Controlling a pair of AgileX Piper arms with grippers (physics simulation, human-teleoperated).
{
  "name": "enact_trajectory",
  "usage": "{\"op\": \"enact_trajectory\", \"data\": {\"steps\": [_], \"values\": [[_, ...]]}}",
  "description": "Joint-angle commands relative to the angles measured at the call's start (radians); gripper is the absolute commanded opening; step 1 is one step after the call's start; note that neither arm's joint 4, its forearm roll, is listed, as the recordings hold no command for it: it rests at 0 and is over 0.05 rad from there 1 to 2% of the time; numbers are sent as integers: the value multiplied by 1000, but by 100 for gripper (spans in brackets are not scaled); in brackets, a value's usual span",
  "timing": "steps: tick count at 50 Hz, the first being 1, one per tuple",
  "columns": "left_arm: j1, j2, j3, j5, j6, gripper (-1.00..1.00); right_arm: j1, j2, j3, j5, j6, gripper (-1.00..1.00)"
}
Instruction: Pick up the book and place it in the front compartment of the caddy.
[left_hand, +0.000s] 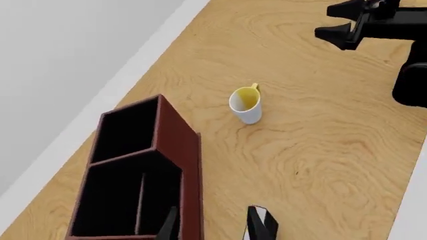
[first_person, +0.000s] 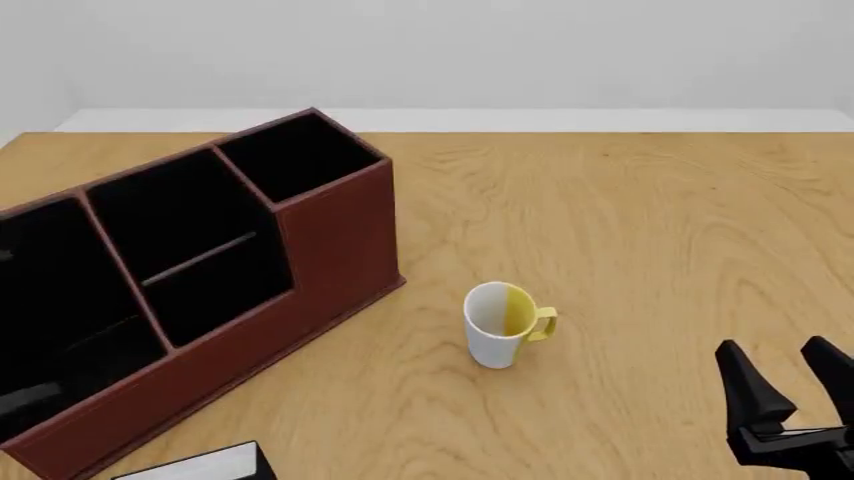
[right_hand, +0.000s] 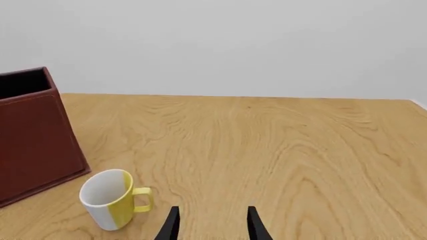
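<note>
My right gripper (first_person: 790, 385) hung open and empty near the desk's (first_person: 641, 230) near right corner; my left fingers (left_hand: 261, 222) held nothing.

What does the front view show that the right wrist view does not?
Only the front view shows the caddy's black-lined compartments from above and the book at its bottom edge. Both views show the mug with its open mouth, standing beside the caddy's end wall. Both show the mug, the caddy, the wooden table and the right gripper, jaws apart.
</note>
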Motion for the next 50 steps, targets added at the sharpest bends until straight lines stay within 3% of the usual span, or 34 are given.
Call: {"op": "enact_trajectory", "data": {"steps": [1,3,5,7,8,11,17,22,25,28,29,30,35,40,50], "values": [[-128,82,-113,186,12,100,1,13,0,-6,1,100],[-159,91,-96,186,-21,100,3,4,0,1,-1,100],[-146,97,-29,186,19,100,1,12,0,-5,2,100],[-152,104,-27,186,13,100,0,22,0,-14,4,100],[-142,101,-9,186,52,100,1,21,0,-12,3,100],[-174,115,-25,186,-2,100,2,21,0,-13,1,100],[-219,113,61,186,-16,100,-2,32,0,-22,1,100],[-222,136,33,186,-37,100,-1,24,0,-14,1,100],[-249,130,84,186,-50,100,-2,37,0,-24,1,100],[-259,111,211,186,-49,100,-4,45,0,-30,1,100],[-303,100,225,186,-102,100,-4,45,0,-30,2,100],[-299,101,214,186,-123,100,-5,43,0,-28,1,100],[-267,97,205,186,-98,100,-5,62,0,-44,2,100],[-290,95,229,186,-121,100,-6,46,0,-31,0,100],[-240,106,210,186,-79,100,-6,45,0,-32,1,100]]}}
